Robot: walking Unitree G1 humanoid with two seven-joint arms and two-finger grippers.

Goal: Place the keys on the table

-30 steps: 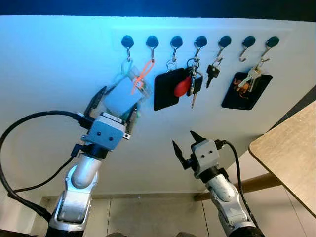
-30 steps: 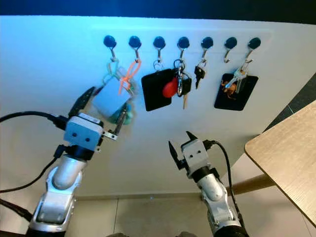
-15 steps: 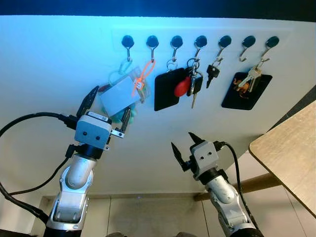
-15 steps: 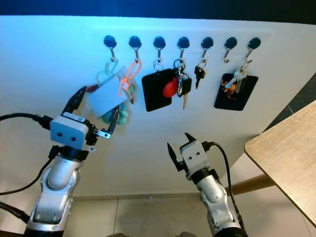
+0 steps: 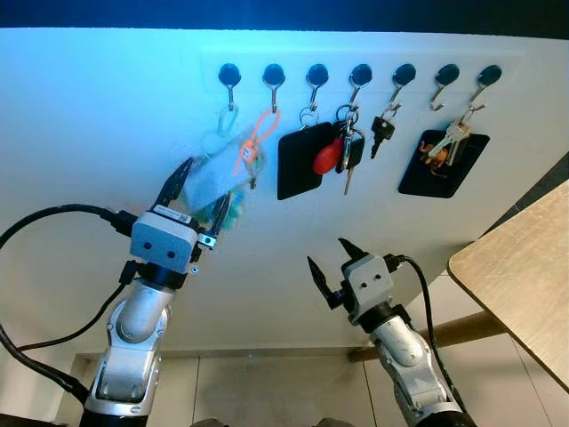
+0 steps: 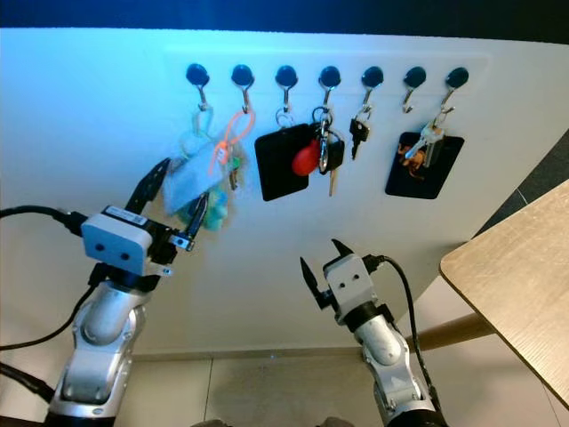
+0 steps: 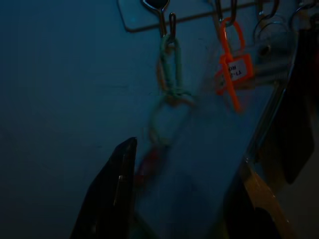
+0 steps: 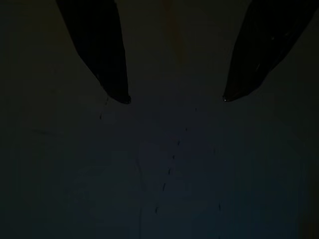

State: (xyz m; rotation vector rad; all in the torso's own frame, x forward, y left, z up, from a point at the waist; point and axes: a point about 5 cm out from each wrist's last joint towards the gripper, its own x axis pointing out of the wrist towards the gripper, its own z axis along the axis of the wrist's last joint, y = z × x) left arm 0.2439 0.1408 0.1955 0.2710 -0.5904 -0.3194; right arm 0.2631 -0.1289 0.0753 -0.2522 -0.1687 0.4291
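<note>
Right gripper [image 5: 331, 264]: hung low, black fingers spread apart on nothing, well below the hooks; it looked idle, parked out of the other arm's way
Left gripper [image 5: 200, 191]: raised to the wall with its fingers spread, one either side of the pale card; whether the pads actually pressed it could not be told, since that bunch was blurred
Keys [image 5: 217, 176]: a bunch with a greenish loop, hanging from the leftmost hook [image 5: 230, 76] and so not yet free of the wall; the gripper probably bracketed it from below so it could be lifted up off the hook
Orange tag [image 7: 232, 67]: on the next hook, just beside the bunch and holding the pale blue card, a likely snag
Other hooks: held a black fob [image 5: 299, 160] with red tag, further keys and a second black fob [image 5: 442, 163]
Table [image 5: 524, 276]: wooden top at the robot's right, well apart from the bunch, the place it was meant to end up
</note>
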